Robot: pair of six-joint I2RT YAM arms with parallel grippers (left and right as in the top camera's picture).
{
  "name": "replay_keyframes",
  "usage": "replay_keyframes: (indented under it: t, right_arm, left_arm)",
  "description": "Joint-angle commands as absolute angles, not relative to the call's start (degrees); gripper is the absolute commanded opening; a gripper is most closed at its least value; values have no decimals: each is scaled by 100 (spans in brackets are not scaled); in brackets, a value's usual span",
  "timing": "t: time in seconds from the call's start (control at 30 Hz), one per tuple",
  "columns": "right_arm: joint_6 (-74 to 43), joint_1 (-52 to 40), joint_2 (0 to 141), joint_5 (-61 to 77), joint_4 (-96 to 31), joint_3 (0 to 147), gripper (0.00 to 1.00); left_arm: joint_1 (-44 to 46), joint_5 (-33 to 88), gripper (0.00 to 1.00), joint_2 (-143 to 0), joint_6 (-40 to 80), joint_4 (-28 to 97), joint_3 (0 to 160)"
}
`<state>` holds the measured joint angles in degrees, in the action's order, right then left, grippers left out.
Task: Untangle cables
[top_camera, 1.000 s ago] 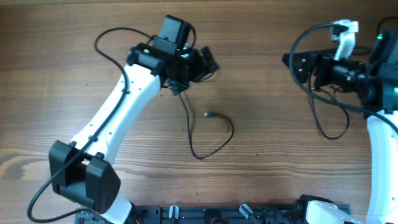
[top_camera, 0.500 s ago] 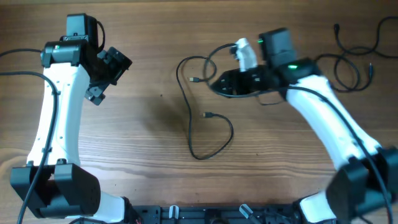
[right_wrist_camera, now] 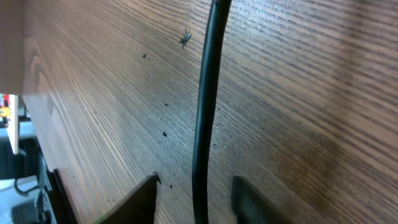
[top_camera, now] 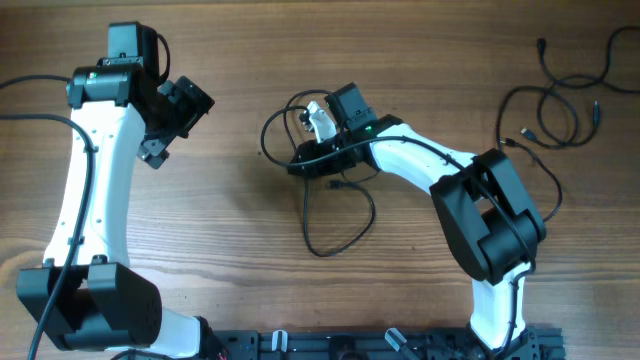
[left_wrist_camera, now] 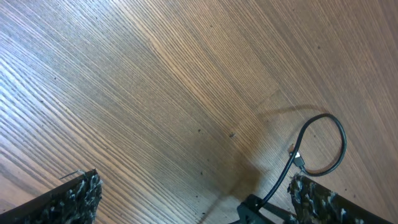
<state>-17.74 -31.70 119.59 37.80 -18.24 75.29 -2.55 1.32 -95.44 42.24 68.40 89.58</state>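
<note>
**Right gripper straddles the centre cable, left gripper free**

A black cable (top_camera: 372, 215) lies in a loose loop at the lower centre of the wooden table (top_camera: 230, 250), its plug end inside the loop. Just above it, at mid-frame, the right gripper (top_camera: 297, 163) sits low over the same cable. The right wrist view shows the strand (right_wrist_camera: 205, 93) running between the parted fingers (right_wrist_camera: 146, 193), not pinched. At upper left the left gripper (top_camera: 172, 125) is spread wide, grasping nothing. More cables (top_camera: 540, 88) lie loose at the upper right.
</note>
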Motion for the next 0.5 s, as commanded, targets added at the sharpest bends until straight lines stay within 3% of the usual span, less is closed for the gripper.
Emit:
replay_keyframes:
  t: [0.0,0.2,0.33,0.47]
  right_arm:
    - [-1925,-3234,11957,3841,-1844,7607,7]
    - [-1931,-2335,10280,3841,-2600,7609,4]
    - [-1975,-954,8442,3839,-3000,7618,4]
    - [-2104,996,6949,3839,-3173,7618,4]
  left_arm:
    - [-246,58,100,-9452,4091,6842,8991]
    - [-246,56,100,-9452,4088,6842,8991]
    - [-248,54,100,-9452,4088,6840,8991]
    - [-246,56,100,-9452,4091,6838,8991]
